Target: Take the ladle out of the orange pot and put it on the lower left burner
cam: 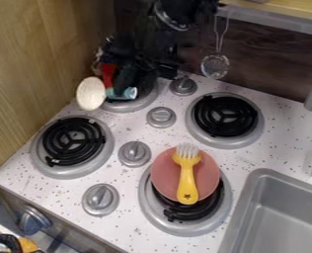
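One risk is facing you: the ladle [187,181], with its white bowl, is in the gripper by the upper left burner, so a low carry toward the lower left burner [71,156] could be clipping the knob [134,153]. Its long axis is running nearly level in view, bowl pointing left. The gripper [138,74] is nearly together.
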You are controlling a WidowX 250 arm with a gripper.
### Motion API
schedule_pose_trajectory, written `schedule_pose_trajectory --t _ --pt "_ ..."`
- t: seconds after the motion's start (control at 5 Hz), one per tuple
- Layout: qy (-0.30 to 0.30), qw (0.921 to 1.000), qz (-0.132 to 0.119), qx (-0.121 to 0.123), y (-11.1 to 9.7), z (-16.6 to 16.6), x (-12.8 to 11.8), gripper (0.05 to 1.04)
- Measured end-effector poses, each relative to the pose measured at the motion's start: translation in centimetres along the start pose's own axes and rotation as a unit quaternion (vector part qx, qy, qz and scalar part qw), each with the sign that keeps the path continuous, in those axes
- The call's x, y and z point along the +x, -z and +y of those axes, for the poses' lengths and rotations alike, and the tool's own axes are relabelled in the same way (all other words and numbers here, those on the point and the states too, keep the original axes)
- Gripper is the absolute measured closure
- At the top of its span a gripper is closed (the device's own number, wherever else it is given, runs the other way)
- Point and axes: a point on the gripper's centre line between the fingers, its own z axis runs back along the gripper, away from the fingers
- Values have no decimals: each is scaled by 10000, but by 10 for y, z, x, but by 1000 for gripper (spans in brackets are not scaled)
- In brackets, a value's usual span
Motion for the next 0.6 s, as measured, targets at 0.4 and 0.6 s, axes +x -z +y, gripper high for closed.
schedule_pose_trajectory --t 0.4,0.6 --pt "-1010 9880 1089 436 17 -14 -1 858" --pt "-1203 9827 1287 568 29 -22 6 858"
